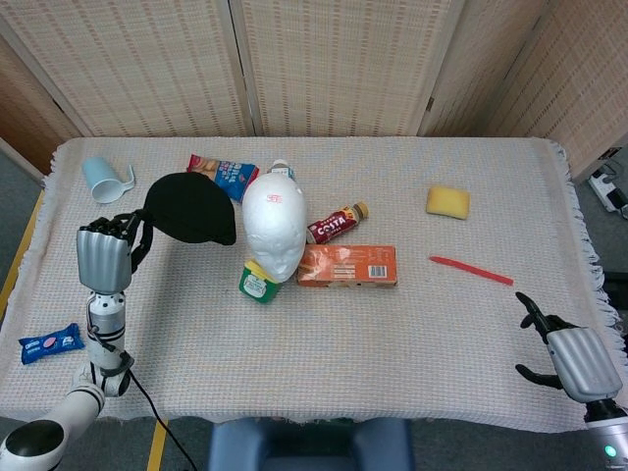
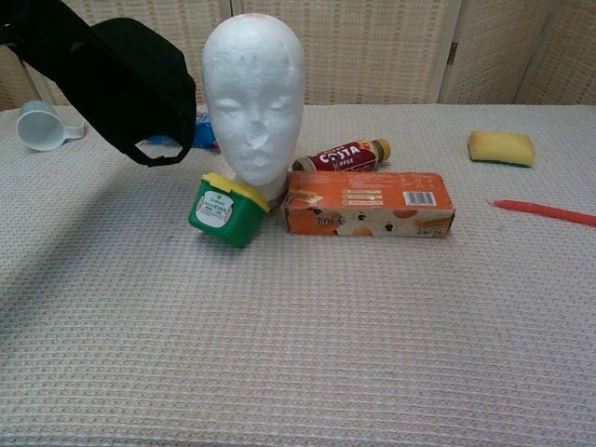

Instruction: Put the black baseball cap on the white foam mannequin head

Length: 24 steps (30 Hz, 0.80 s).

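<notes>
Black cap [image 1: 192, 208] pinched aloft in the left hand [image 1: 105, 257] risks toppling the foam head [image 1: 274, 226] if swung in low.

The cloth-covered table [image 1: 392, 324] bears a mannequin head [image 1: 274, 228], biscuit box [image 1: 347, 266] and sponge [image 1: 447, 202].

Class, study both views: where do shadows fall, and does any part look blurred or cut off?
Chest view: the black cap throws a soft shadow on the cloth at left, and its top is inside the frame. Head view: even lighting, sharp throughout; the right hand sits near the frame's corner.
</notes>
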Motion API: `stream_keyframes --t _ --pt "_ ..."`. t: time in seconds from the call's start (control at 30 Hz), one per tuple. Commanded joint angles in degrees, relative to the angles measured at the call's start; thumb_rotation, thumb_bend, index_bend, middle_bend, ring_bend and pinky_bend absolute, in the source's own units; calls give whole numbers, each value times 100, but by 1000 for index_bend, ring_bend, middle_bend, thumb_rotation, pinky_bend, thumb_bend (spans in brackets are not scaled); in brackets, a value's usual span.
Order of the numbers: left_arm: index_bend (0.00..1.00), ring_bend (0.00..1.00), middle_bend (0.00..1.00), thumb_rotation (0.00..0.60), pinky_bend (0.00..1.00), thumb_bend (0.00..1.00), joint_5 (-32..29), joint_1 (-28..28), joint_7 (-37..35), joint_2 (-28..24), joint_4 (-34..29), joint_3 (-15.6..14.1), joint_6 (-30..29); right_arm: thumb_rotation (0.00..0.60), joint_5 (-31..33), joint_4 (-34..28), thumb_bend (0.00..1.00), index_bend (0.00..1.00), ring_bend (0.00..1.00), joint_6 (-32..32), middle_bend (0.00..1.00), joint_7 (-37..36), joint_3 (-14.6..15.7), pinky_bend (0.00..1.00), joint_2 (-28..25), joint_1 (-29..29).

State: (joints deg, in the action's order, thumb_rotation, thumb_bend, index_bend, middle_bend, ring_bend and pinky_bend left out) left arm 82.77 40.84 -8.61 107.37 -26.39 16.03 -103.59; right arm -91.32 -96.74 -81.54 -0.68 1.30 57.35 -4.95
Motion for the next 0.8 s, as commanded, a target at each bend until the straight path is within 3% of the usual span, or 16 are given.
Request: stream_keyframes --t 0.03,0.23,0.5,0.8 --pt "764 1000 1000 600 1000 652 23 97 135 -140 -181 42 2 600 22 9 15 0 374 25 373 -4 -7 610 1 -9" --pt "764 1000 1000 600 1000 655 12 394 466 -462 -656 242 19 600 62 6 16 0 375 133 373 29 2 611 21 -43" --pt "764 1000 1000 600 1000 667 54 960 1213 -870 -1744 638 8 600 131 -22 17 0 374 332 371 30 34 611 -6 -104" --pt "764 1000 1000 600 1000 667 170 1528 2043 -783 -2520 810 281 600 245 -29 18 0 372 463 364 -172 16 611 -121 -153"
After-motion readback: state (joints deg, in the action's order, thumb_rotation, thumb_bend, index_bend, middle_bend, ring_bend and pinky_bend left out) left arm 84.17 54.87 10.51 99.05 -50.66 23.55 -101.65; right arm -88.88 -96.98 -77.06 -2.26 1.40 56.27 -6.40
